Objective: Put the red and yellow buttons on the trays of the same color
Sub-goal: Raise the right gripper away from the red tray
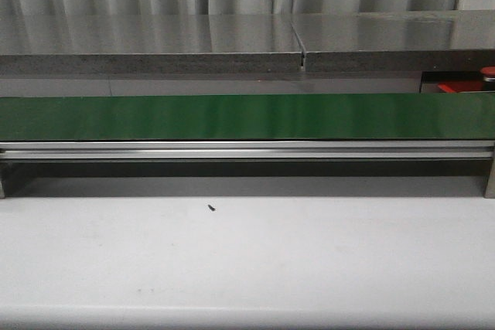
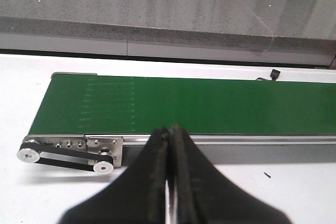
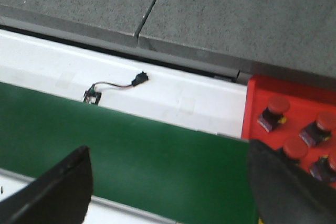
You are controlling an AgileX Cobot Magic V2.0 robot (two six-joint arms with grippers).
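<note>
A red tray point(image 3: 260, 93) lies past the right end of the green belt, and several red buttons point(image 3: 278, 106) with domed caps stand in it. In the front view only a strip of the red tray point(image 1: 456, 87) shows behind the belt at far right. My right gripper point(image 3: 168, 182) hangs open above the belt with nothing between its fingers; its right finger point(image 3: 283, 182) covers the tray's near corner. My left gripper point(image 2: 169, 130) is shut and empty, in front of the belt's left end. No yellow button is in view, and only a sliver of yellow, likely the yellow tray, shows beside my right finger. Neither gripper appears in the front view.
The long green belt point(image 1: 232, 116) crosses the table on an aluminium rail. Its pulley drive point(image 2: 68, 153) sits at the left end. A grey stone shelf point(image 1: 155, 40) runs behind. A thin cable with a black plug point(image 3: 118, 85) lies beyond the belt. A black speck point(image 1: 211, 207) lies on the white table.
</note>
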